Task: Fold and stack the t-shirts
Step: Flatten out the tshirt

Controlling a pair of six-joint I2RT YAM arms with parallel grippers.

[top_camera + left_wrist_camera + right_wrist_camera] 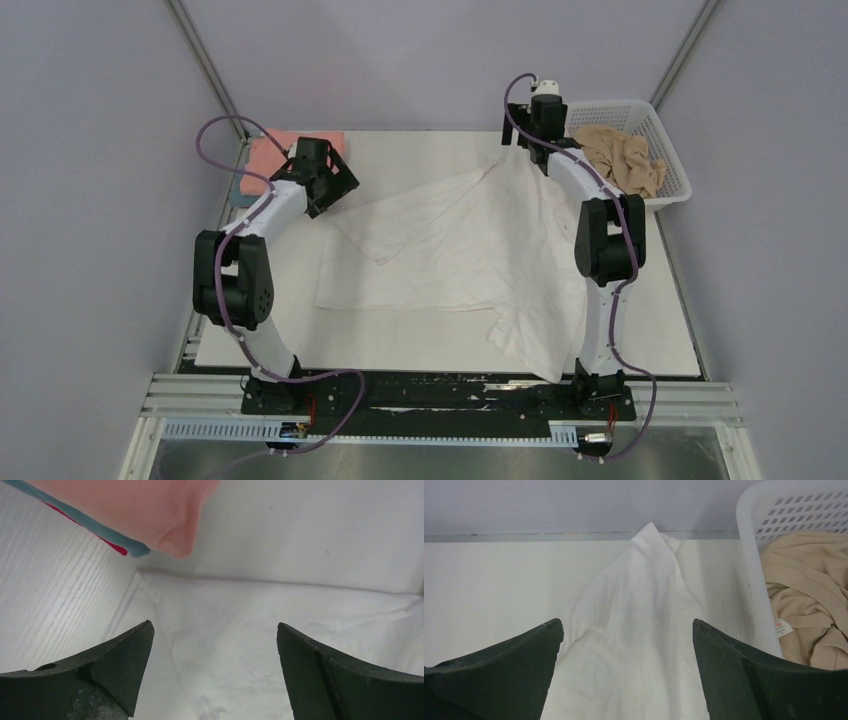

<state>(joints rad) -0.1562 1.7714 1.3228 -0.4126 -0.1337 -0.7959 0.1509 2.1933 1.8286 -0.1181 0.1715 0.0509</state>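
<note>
both sets of jaws stand spread, pinching nothing. the white t-shirt (470, 250) lies rumpled across the surface (400, 345), one corner trailing toward the near edge. it looks light and limp, so i'd pinch a hem corner and a shoulder seam, low and firm.

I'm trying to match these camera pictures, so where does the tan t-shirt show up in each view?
Top external: the tan t-shirt lies crumpled in the white basket, upper right.
Left wrist: not in it.
Right wrist: right edge, inside the basket.
Shared landmark: the white t-shirt, seen in all three.
</note>
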